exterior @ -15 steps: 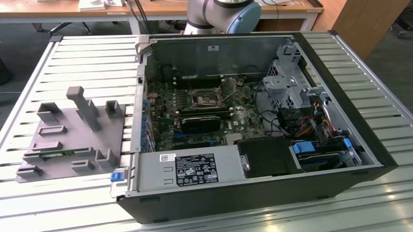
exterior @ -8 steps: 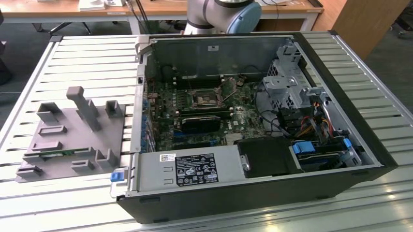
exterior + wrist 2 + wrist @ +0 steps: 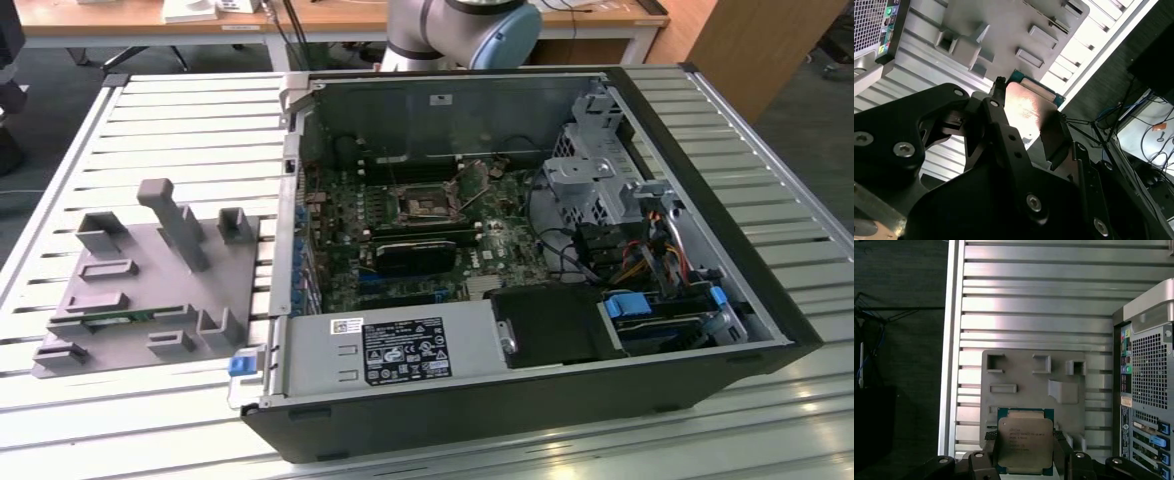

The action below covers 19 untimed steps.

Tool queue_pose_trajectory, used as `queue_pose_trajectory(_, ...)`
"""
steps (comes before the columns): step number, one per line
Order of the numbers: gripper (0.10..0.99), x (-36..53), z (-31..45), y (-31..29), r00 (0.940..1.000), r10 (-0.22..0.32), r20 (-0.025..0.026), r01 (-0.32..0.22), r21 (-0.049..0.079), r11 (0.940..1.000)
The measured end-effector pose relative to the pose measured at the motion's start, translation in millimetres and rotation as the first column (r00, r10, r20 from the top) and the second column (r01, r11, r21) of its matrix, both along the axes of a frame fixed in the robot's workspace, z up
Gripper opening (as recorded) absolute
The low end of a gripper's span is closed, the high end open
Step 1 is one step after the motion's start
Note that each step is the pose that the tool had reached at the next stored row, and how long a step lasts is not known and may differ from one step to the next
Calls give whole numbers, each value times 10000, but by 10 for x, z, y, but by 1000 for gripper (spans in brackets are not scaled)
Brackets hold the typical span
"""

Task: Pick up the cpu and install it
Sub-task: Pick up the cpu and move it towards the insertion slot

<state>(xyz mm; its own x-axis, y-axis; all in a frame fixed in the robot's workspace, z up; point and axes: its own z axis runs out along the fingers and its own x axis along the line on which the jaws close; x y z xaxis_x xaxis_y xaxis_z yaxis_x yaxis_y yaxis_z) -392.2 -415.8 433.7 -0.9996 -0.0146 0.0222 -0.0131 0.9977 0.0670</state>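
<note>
**Holding the cpu level, by its edges**

We have the gripper [image 3: 1029, 102] clamped on the cpu [image 3: 1023, 440], fingers [image 3: 990, 445] against two opposite edges. The chip hangs over the grey fixture [image 3: 1034, 385] on the counter [image 3: 174, 120], beside the open computer case [image 3: 534, 250]. We judge a firm hold and a flat chip matter most, so it can meet the socket [image 3: 424, 205] squarely.

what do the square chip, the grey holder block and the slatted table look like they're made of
Small square cpu with a silver top: brushed metal lid, going by its dull sheen, on a green board-like rim. Grey fixture block: matte, uniform grey, probably moulded or printed plastic. Slatted silver table: likely aluminium, its ribs bright with reflections.
</note>
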Motion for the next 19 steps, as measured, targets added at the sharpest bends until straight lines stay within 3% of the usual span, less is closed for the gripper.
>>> queue_pose_trajectory(19,533,301,0,0,10000,0,0,0,0,10000)
